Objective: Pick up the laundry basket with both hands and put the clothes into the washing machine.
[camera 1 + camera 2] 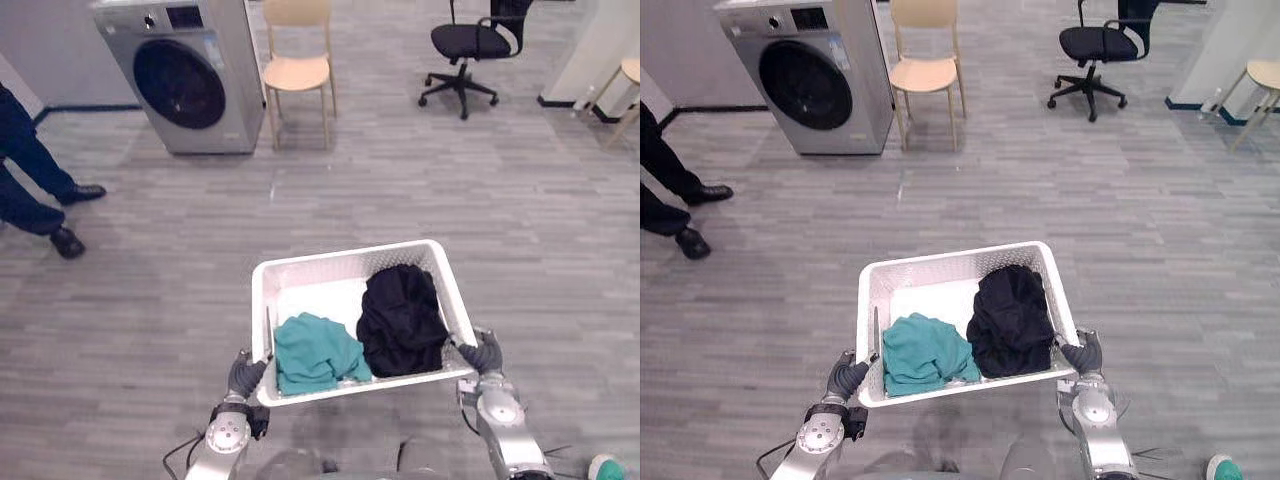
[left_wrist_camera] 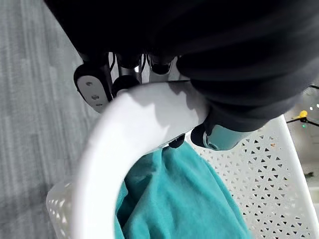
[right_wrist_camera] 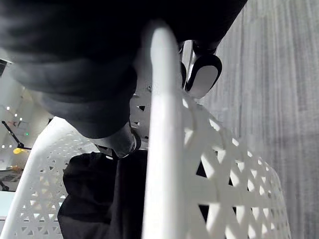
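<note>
Robot grips a white laundry basket [image 1: 345, 255] by its rim, the washing machine [image 1: 185, 75] well away across the floor.
The left hand [image 1: 245, 375] and right hand [image 1: 485, 355] each curl tight over a near corner; inside lie a teal garment [image 1: 315, 350] and a black garment [image 1: 402, 320], side by side. A wooden chair [image 1: 298, 70] stands just beside the machine.

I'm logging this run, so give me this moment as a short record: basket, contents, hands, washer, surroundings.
basket: white laundry basket, held at its near corners
contents: teal garment left, black garment right
left hand: curled round rim
right hand: curled round rim
washing machine: far left, door closed
nearby: wooden chair, office chair, person's legs
</note>
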